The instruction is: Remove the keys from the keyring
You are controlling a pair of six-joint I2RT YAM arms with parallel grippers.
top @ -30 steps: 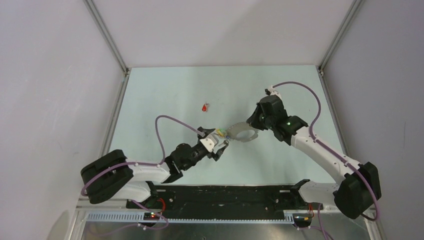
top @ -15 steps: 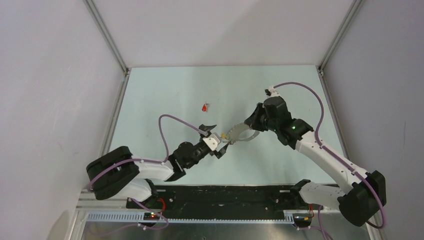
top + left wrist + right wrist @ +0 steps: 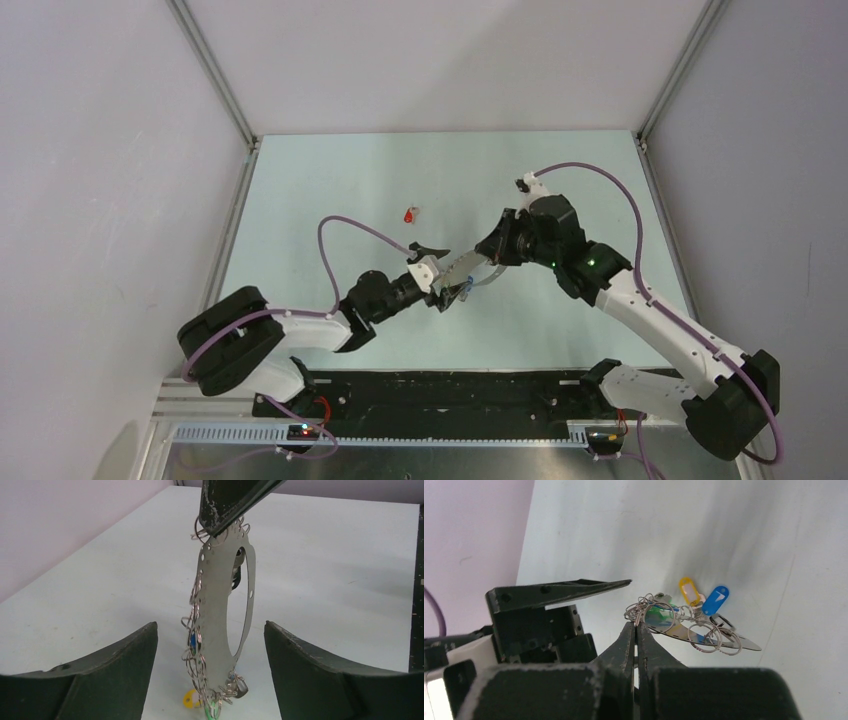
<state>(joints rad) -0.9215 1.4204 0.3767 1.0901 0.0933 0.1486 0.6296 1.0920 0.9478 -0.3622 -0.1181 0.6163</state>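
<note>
The keyring (image 3: 463, 268) is a grey oval metal plate. It hangs on edge above the table, fringed with wire rings and small keys. My right gripper (image 3: 492, 252) is shut on its upper rim, as the right wrist view (image 3: 636, 625) also shows. My left gripper (image 3: 440, 275) is open, with its fingers on either side of the keyring's lower end (image 3: 222, 615) and not touching it. Yellow (image 3: 688, 591), blue (image 3: 715, 600) and green (image 3: 656, 616) tags dangle from the ring. A red-tagged key (image 3: 410, 214) lies loose on the table left of centre, towards the far side.
The pale green table (image 3: 330, 190) is walled by white panels on three sides. A black strip (image 3: 450, 385) runs along the near edge by the arm bases. The left arm's purple cable (image 3: 345, 235) loops above the table.
The right gripper has carried the keyring left and tilted it up on edge. The left gripper has closed a little and now straddles the ring's lower end.
</note>
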